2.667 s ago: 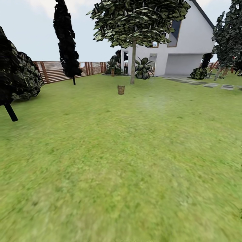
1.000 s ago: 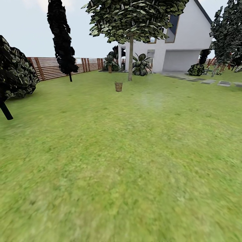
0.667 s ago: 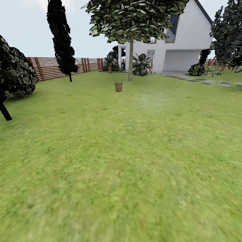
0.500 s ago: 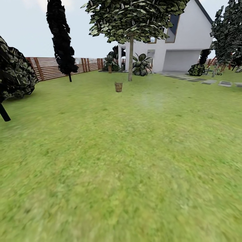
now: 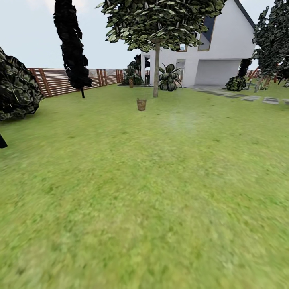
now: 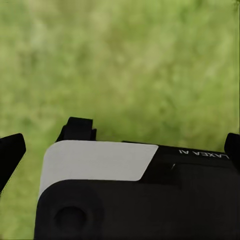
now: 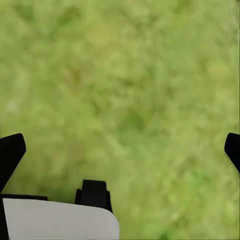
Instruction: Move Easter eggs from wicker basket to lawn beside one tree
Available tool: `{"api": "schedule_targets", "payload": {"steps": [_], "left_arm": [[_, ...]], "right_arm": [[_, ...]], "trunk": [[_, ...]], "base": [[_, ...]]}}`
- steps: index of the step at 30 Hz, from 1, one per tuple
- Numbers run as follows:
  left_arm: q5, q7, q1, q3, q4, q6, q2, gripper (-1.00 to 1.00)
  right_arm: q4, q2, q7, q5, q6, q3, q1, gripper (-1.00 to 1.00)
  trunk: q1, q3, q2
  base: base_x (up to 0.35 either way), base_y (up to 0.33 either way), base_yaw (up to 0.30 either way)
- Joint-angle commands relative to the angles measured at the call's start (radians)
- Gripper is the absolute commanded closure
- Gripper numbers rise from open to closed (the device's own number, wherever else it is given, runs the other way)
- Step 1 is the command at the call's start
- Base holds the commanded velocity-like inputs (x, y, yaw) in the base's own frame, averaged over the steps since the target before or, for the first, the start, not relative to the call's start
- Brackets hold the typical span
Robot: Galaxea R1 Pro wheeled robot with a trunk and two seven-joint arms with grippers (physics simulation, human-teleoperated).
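A: What ground is this?

B: Short green grass, the lawn (image 5: 160,192), wide and blurred up close. It runs to a brown slatted fence (image 5: 60,80) and a white house (image 5: 218,60) with a steep dark roof. A row of grey stepping stones (image 5: 249,97) lies in the grass by the house.

A: And the basket?

B: One basket (image 5: 141,104), small and brown, tapering to its base, standing upright on the grass far ahead of both grippers. At this range I cannot tell what it holds. Just beyond it rises the tree (image 5: 155,72), with a slim pale trunk and a broad leafy crown.

A: What else grows there?

B: One tall narrow dark conifer (image 5: 73,48) near the fence, one dark rounded bush (image 5: 18,90) on a thin leaning stem, and two broad-leaved plants (image 5: 168,78) by the house. More dark foliage stands past the stones.

A: The grippers?

B: The left gripper (image 6: 122,145) shows two black fingertips set wide apart at the edges of its wrist view, nothing between them, with grass beneath. Under that is a glossy black housing with a white rounded panel. The right gripper (image 7: 122,155) is likewise spread, holding nothing, its black fingertips far apart over mottled green grass, with a corner of white panel beside them.
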Motion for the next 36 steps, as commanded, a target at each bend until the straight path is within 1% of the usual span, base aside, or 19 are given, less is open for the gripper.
{"api": "schedule_targets", "payload": {"steps": [1, 12, 22, 24, 32, 36], "left_arm": [[0.008, -0.001, 0.0, 0.001, 0.0, 0.004, 0.0, -1.0], [0.009, -0.001, 0.0, 0.005, 0.004, 0.0, 0.0, -1.0], [0.009, -0.001, -0.001, 0.006, 0.004, 0.0, 0.0, -1.0], [0.009, -0.001, 0.0, 0.006, 0.004, 0.0, 0.0, -1.0], [0.009, -0.001, 0.0, 0.006, 0.005, 0.0, 0.0, -1.0], [0.009, -0.001, -0.001, 0.006, 0.006, -0.001, 0.0, -1.0]], "right_arm": [[0.002, 0.0, -0.005, 0.009, -0.003, 0.004, -0.001, -1.0], [0.003, 0.003, -0.003, 0.001, -0.009, 0.003, 0.0, -1.0], [0.004, 0.0, -0.003, 0.001, -0.009, 0.003, 0.001, -1.0], [0.015, 0.0, -0.003, 0.006, -0.008, 0.004, 0.001, -1.0], [0.028, 0.004, -0.003, 0.003, -0.01, 0.003, 0.001, -1.0], [0.03, 0.004, -0.003, 0.004, -0.01, 0.003, 0.001, -1.0]], "trunk": [[0.001, -0.001, 0.0], [0.001, -0.001, 0.0], [0.001, -0.001, 0.0], [0.001, -0.001, 0.0], [0.001, -0.001, 0.0], [0.001, -0.001, 0.0]], "base": [[0.337, 0.0, 0.0], [0.337, 0.0, 0.0], [0.337, 0.0, 0.0], [0.337, 0.0, 0.0], [0.337, 0.0, 0.0], [0.337, 0.0, 0.214]]}}
